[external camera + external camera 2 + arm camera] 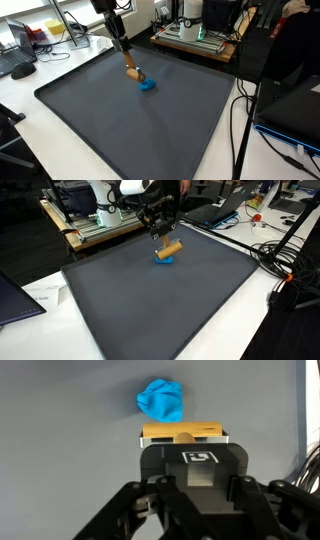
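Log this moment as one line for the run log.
fingers: shut on wooden block | block: tilted, low over dark mat | blue crumpled cloth: on mat beside block, contact unclear

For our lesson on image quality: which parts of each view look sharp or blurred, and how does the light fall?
Wrist view: the black gripper looms soft and out of focus, while the blue crumpled lump and tan wooden block look sharper. Both exterior views: even, soft light, no glare on the dark grey mat, shadows faint.
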Action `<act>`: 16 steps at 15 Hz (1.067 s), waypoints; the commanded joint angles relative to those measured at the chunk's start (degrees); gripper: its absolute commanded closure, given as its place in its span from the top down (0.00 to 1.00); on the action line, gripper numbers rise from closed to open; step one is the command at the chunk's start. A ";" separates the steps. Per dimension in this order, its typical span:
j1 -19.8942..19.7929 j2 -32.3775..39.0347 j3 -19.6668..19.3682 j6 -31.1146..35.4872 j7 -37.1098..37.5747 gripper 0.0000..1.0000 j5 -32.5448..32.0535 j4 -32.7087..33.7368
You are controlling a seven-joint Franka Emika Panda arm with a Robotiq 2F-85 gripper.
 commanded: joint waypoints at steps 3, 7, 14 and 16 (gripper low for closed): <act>1.05 -2.93 -1.89 5.09 -0.19 0.47 3.12 -5.36; 1.10 -3.92 -2.09 5.57 -0.17 0.47 3.26 -6.48; 1.11 -5.35 -2.38 11.53 -1.17 0.22 4.99 -9.85; 1.10 -6.58 -2.54 13.74 -1.51 0.22 5.65 -12.28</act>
